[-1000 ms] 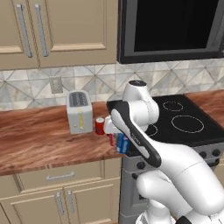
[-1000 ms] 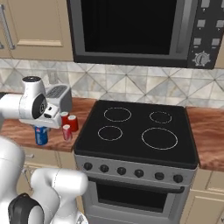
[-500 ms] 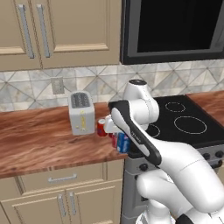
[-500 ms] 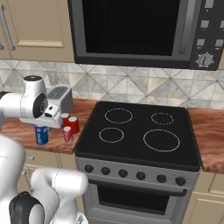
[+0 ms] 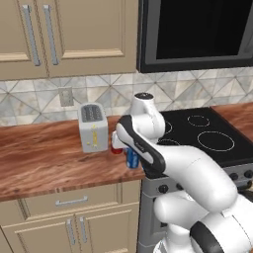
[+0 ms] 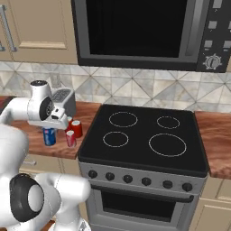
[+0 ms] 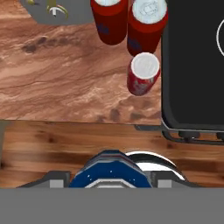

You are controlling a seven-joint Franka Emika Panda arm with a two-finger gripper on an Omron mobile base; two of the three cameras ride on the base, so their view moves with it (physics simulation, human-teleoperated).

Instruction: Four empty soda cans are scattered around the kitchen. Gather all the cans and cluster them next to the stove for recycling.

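The stove [image 6: 149, 144] stands to the right of the wooden table [image 5: 44, 158], its flat black cooktop level with the table surface. Above the stove hangs a black microwave [image 6: 149, 31]. A silver toaster [image 5: 93, 127] sits upright on the table near the tiled wall, well left of the stove.

Three red soda cans [image 7: 142, 73] stand upright in a tight group on the table just beside the stove's left edge; in the hand view two lie farther back, and the nearest one shows its silvery top.

The tool [image 7: 111, 173] is clenched on the blue soda can [image 6: 49, 136], which it holds upright over the front part of the table, left of the red group and apart from it. In the hand view the blue can fills the space between the fingertips [image 7: 54, 178].
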